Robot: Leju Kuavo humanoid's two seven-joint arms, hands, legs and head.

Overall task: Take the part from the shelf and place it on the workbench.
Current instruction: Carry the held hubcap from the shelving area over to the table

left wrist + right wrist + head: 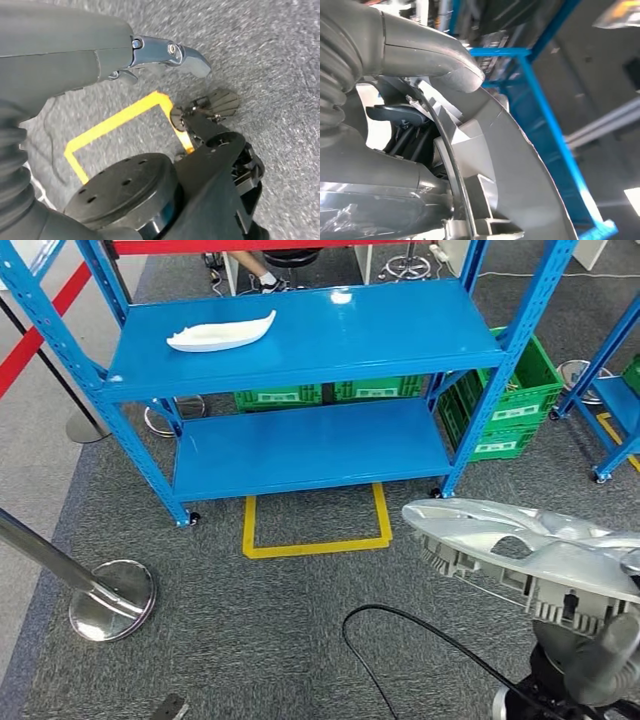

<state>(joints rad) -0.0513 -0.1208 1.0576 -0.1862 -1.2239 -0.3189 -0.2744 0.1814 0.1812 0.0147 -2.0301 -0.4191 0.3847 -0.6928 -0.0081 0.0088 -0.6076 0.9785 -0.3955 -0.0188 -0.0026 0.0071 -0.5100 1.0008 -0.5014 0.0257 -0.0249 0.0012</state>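
Note:
A silver ribbed wheel-cover part [528, 550] hangs at the lower right of the head view, gripped from below by my right hand [604, 655]. In the right wrist view the thumb [425, 52] lies over the part's rim [501, 165] and the dark fingers [395, 112] press behind its ribs. A white curved part [219, 335] lies on the top level of the blue shelf [340, 340], at its left. My left hand [75, 55] hangs over the grey carpet, holding nothing, with one metal finger [181, 52] stretched out.
A yellow floor marking [317, 525] lies in front of the shelf. Green crates [521, 400] stand behind its right post. A stanchion base [113, 600] sits at the left, a black cable [407, 640] runs across the carpet, and another blue rack [611, 390] stands at the right edge.

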